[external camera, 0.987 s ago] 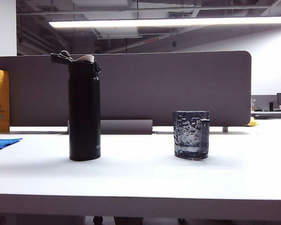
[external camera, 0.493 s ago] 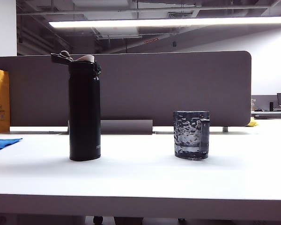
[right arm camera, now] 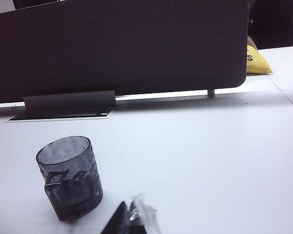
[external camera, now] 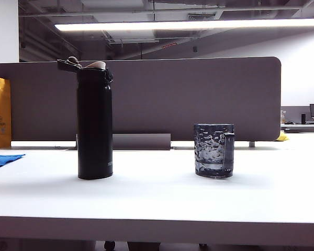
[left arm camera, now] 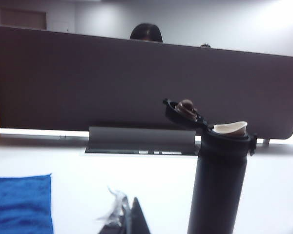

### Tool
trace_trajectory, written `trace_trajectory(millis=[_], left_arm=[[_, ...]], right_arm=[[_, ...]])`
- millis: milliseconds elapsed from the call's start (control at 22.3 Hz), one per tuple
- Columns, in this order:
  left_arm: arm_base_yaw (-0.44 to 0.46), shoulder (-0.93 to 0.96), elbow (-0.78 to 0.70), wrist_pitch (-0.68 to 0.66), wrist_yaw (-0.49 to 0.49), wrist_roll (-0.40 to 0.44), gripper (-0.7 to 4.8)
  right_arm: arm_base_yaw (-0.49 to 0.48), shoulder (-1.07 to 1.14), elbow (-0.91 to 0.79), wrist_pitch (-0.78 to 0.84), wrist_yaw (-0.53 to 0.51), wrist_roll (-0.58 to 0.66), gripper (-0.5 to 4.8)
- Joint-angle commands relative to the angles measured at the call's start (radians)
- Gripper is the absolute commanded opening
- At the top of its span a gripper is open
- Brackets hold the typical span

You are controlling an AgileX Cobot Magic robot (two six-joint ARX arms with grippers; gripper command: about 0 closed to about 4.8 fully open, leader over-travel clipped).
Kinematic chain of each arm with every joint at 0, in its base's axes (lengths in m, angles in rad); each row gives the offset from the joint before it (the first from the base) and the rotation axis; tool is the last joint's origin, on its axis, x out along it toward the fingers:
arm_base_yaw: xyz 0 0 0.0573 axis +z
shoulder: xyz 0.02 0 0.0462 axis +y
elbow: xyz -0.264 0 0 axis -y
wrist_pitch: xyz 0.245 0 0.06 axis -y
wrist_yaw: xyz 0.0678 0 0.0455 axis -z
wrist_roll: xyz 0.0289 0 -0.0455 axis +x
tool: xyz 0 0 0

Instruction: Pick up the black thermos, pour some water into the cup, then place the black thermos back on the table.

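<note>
We see the white table (external camera: 157, 198) carrying the black thermos (external camera: 94, 125) standing upright on the left and the cup (external camera: 213, 150) well apart to its right; a blue cloth (external camera: 2, 160) lies at the far left edge.

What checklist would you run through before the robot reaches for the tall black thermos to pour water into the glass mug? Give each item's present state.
1. Tall matte-black cylindrical thermos stands upright on the flat white table: ok.
2. Its flip-top lid is open, beige spout exposed: ok.
3. Short dark smoky-blue dimpled glass cup is upright, apart from the thermos: ok.
4. Left gripper open for the grasp: not ok, it is shut and back from the thermos.
5. Right gripper off the cup: ok, shut, touching nothing.
6. Water level inside the thermos: cannot tell.
</note>
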Motion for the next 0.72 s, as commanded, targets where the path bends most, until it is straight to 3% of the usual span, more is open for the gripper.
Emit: trace_trajectory(millis=[45, 269, 538, 718], left_arm=[[0.002, 0.002, 0.003, -0.024, -0.051, 0.02, -0.05], [0.002, 0.002, 0.003, -0.032, -0.08, 0.027, -0.05], [0.002, 0.002, 0.003, -0.064, -0.246, 0.027, -0.04], [0.002, 0.002, 0.003, -0.066, -0.264, 0.027, -0.05]], right_arm=[[0.0, 0.0, -0.004, 0.014, -0.001, 0.003, -0.01], [0.0, 0.0, -0.004, 0.018, 0.005, -0.003, -0.01], [0.0, 0.0, -0.004, -0.003, 0.083, -0.198, -0.01], [0.0, 0.0, -0.004, -0.042, 0.111, -0.216, -0.01]])
